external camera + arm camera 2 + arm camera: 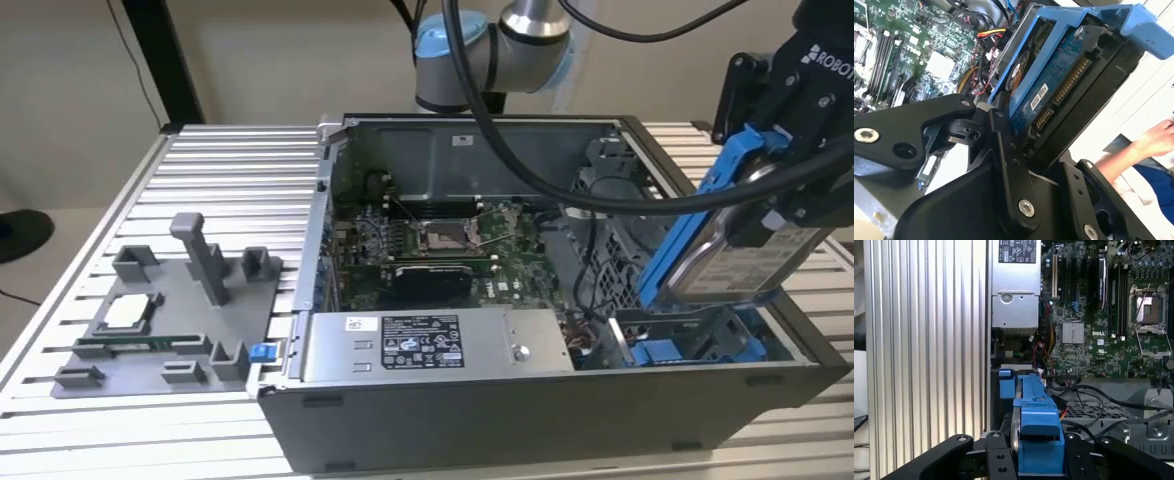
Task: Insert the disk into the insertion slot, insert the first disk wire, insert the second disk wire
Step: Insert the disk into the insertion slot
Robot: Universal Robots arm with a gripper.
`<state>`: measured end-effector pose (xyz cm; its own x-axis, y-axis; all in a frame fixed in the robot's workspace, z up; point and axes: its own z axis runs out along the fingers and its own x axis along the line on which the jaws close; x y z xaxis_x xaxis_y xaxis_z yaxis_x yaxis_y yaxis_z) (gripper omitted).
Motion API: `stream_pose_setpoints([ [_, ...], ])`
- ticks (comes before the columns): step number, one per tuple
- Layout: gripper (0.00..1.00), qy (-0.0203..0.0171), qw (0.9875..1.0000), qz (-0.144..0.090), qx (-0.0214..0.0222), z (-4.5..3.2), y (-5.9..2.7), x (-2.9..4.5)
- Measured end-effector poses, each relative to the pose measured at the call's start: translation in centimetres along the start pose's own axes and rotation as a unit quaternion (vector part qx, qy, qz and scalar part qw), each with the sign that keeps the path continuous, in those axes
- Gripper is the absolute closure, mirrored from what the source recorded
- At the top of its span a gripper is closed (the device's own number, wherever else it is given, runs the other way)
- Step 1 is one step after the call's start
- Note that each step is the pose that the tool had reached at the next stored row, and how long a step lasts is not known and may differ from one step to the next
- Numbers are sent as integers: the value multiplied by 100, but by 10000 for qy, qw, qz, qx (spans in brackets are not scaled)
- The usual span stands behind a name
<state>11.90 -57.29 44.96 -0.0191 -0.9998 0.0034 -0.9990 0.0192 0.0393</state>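
1. To the exterior view's left of the case, a grey moulded plastic fixture (174, 320) with upright posts and shallow pockets lies on the ribbed aluminium desk (227, 170).
2. The case (534, 430) — an open, dark-grey sheet-metal box — sits on the desk. Along its near wall lies a boxy grey power supply (427, 345) with a white printed sticker, its print too small to read.
3. Behind the power supply, deeper in the case, is a green motherboard (441, 240) with a square metal socket frame.
4. At the case's end on the exterior view's right, the insertion slot (667, 352) sits low inside: grey sheet metal with blue plastic rails.
5. Above that slot the disk (747, 265) hangs tilted — flat silver-grey metal, white label, bright blue plastic frame. Its lower end is near the rails; whether they touch cannot be told.
6. The tool (1039, 460), black and angular, is clenched on the disk, its fingers pressing the blue frame from both sides in the first wrist view.
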Motion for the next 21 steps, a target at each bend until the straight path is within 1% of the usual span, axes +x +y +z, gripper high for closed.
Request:
stream_pose_setpoints([
  [12, 100, -1, 10000, 17, 0, 117, 3, 15],
  [21, 100, 0, 10000, 17, 0, 144, 2, 15],
])
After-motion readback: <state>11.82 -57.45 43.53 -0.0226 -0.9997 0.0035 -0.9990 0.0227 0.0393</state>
